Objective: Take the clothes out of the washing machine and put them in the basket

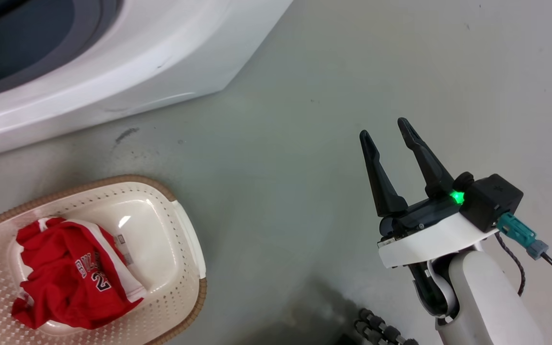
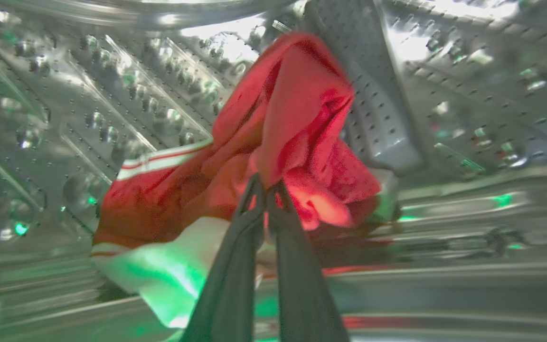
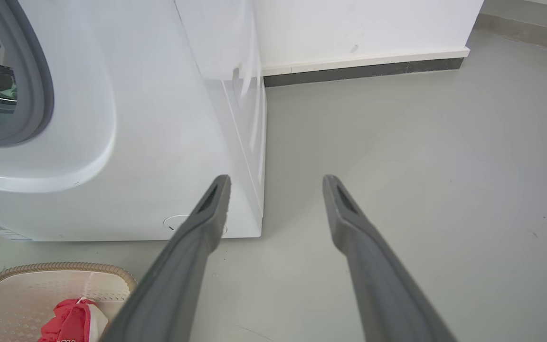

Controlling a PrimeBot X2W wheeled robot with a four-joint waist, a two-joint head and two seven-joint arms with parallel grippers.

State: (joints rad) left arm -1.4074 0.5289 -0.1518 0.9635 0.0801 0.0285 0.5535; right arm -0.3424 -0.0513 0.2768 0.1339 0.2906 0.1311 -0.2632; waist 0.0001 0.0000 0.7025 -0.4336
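Garment [image 2: 297, 118] apparently in left gripper [image 2: 266, 187], inside drum [image 2: 112, 95]

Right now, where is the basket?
The basket sits on the grey floor at the head view's lower left, just in front of the washing machine, with a red garment inside.

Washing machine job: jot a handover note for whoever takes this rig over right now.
Left gripper: shut on the striped red garment inside the drum of the washing machine.
Right gripper: open, empty, above the floor.
Done: the lettered red garment lies in the basket.
Left to do: pull the striped one out and drop it in the basket; anything more in the drum cannot be told.
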